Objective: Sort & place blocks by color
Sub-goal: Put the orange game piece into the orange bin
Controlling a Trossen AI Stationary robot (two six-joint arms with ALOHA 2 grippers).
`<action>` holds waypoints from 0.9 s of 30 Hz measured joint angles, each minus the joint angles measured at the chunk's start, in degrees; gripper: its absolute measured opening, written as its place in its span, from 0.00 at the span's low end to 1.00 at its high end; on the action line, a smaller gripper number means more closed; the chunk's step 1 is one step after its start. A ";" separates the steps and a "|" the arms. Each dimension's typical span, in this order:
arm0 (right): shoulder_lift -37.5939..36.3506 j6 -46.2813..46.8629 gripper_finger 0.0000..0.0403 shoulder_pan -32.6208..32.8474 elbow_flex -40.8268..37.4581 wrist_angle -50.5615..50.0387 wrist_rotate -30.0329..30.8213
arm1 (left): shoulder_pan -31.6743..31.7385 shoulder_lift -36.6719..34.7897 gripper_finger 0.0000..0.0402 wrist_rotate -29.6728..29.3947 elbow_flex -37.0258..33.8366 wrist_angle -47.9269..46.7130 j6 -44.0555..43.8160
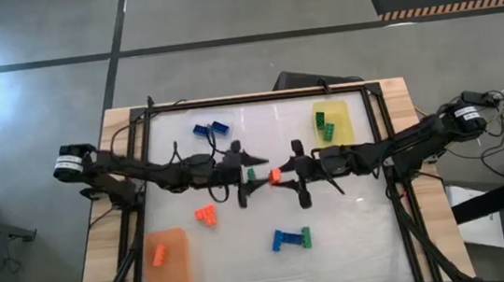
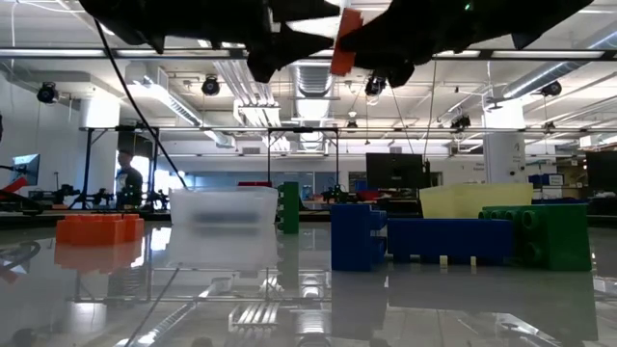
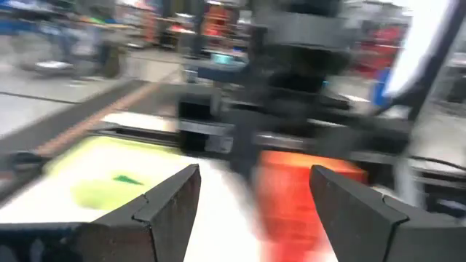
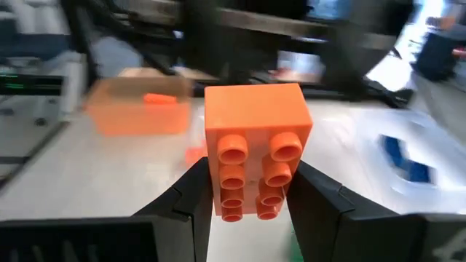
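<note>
Holding an orange block [image 4: 254, 149] mid-table, the right fingers [image 1: 279, 176] face the left arm's part-open fingers [image 1: 253, 172]. A handover seems underway; next, those must close on it for the orange bin [image 1: 174, 271], near left.

Left tool [image 1: 258, 180] part open, right tool [image 1: 280, 175] clamped.

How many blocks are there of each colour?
Blue blocks: 4
Green blocks: 4
Orange blocks: 4, counting the orange block in the right gripper
Total: 12
Some blocks touch each other, so this is a best count.
</note>
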 joint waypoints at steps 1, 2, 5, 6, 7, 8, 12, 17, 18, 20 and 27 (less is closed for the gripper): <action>0.00 0.03 0.31 -0.21 0.00 -0.33 0.40 | -0.19 -0.04 0.61 1.21 -0.04 -0.04 -0.42; 0.00 -0.01 0.31 -0.42 0.00 -0.62 1.09 | -0.27 -0.04 0.61 2.96 -0.07 -0.03 -0.64; -0.22 0.35 0.31 -1.11 0.00 -1.20 -0.24 | -0.69 -0.06 0.61 5.21 0.05 0.22 -1.60; -0.22 0.79 0.31 -1.39 0.00 -1.03 -0.56 | -0.87 -0.04 0.61 4.91 0.07 0.42 -2.00; -0.22 1.23 0.31 -1.75 0.00 -0.97 -0.71 | -0.96 0.06 0.61 4.18 0.07 0.61 -2.15; -0.22 1.30 0.31 -1.97 0.00 -1.01 -0.71 | -1.03 0.19 0.61 3.22 0.07 0.89 -2.17; 0.00 1.34 0.31 -1.80 0.00 -0.74 -1.62 | -0.67 1.32 0.61 -1.82 0.07 2.14 -2.08; 0.35 2.28 0.31 -1.91 0.00 0.60 -1.49 | 0.37 3.99 0.61 -2.50 0.11 7.31 -2.04; 0.35 2.21 0.31 -1.83 0.00 0.85 -1.64 | 0.39 4.77 0.61 -2.50 0.15 7.92 -2.04; 0.35 2.27 0.31 -1.79 -0.02 0.84 -1.93 | 0.56 6.17 0.61 -2.45 0.51 8.76 -2.02; 0.39 2.38 0.31 -1.80 -0.02 0.81 -4.13 | 0.63 8.92 0.61 -2.39 2.25 9.92 -0.51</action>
